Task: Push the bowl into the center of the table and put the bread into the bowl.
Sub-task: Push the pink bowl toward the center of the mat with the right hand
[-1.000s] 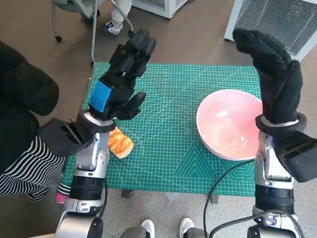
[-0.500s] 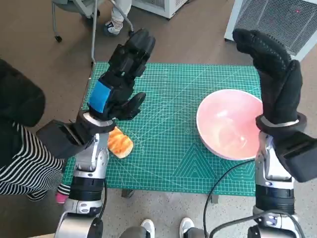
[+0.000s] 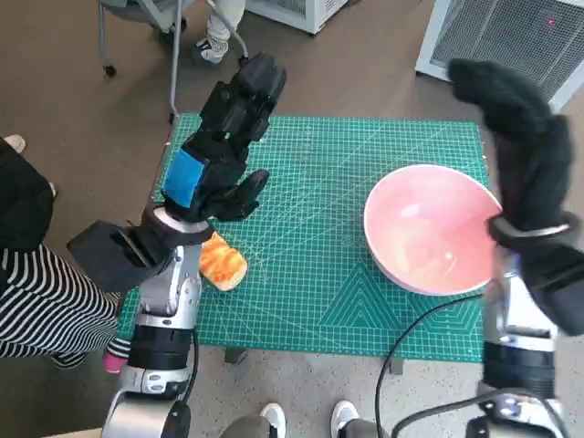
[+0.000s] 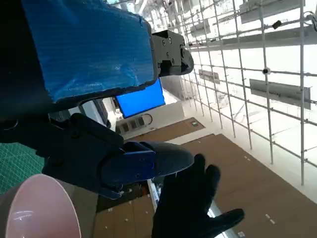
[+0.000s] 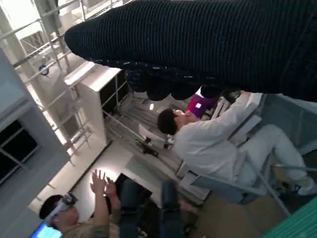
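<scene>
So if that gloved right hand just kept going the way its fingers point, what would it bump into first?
Probably nothing on the table: the right hand points up past the far edge beside the pink bowl, toward the white grille unit; depth is unclear.

Bowl [image 3: 429,239]: pink, sat on the green mat [image 3: 319,228], toward its right side.
Bread [image 3: 222,265]: lay near the mat's left edge.
Left hand [image 3: 224,146]: raised, fingers apart, empty.
Right hand [image 3: 520,137]: raised beside the bowl, empty.
</scene>
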